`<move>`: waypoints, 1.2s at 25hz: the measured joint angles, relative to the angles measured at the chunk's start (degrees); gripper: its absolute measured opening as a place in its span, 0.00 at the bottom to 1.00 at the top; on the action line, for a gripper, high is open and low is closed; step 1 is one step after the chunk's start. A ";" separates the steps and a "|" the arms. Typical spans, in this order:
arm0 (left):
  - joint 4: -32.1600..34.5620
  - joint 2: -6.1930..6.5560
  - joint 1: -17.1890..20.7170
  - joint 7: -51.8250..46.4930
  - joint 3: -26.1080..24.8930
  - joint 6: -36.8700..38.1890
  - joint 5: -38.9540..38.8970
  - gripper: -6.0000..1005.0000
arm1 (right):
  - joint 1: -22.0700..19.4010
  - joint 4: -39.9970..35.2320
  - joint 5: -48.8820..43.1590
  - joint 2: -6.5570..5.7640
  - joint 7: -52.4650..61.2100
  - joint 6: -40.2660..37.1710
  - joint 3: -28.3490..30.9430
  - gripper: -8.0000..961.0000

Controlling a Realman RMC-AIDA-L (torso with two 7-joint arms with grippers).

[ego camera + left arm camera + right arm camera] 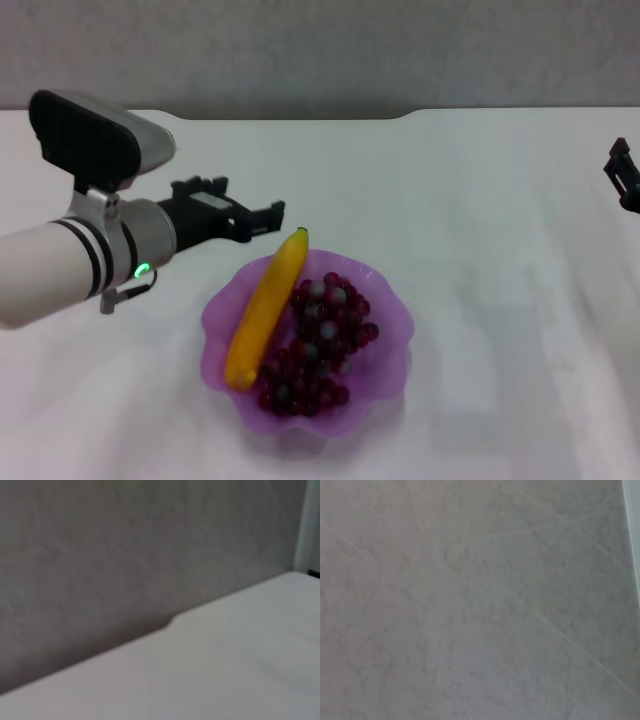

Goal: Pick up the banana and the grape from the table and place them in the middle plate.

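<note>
In the middle plate [385, 365] lie the banana [264, 308] and the grape [318, 342]; left gripper [268, 216] just beside — parted, empty; right gripper [625, 180] at the table's [500, 200] edge, state unclear.

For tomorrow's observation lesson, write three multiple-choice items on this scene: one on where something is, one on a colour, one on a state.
1. Where does the banana lie?
A. on the bare table
B. in the middle plate, beside the grape
C. in the left tool

2. What colour is the plate?
A. purple
B. green
C. white

3. What is the left tool doing?
A. gripping the banana
B. pressing on the grapes
C. holding nothing, just off the plate's rim

Key: 1 B, both fruits rest inside the plate; 2 A, its scalloped rim shows translucent purple; 3 C, nothing sits between its fingers.
</note>
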 joint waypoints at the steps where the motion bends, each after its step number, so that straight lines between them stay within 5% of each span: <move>1: -0.02 0.03 0.02 0.28 0.00 0.92 -0.13 0.89 | 0.00 0.00 0.00 0.00 -0.01 0.00 -0.01 0.84; 19: -18.74 0.10 -3.49 -1.36 0.20 32.73 -0.79 0.89 | 1.07 -0.03 -0.09 0.04 0.01 0.05 -0.33 0.84; 25: -25.24 3.03 -6.78 -18.79 1.49 37.51 3.02 0.89 | 1.71 -0.13 -0.09 0.12 0.04 0.10 -0.43 0.84; 30: -31.43 4.58 -8.35 -41.75 3.77 44.16 16.93 0.89 | 2.05 0.04 -0.09 0.18 0.06 0.28 -0.44 0.84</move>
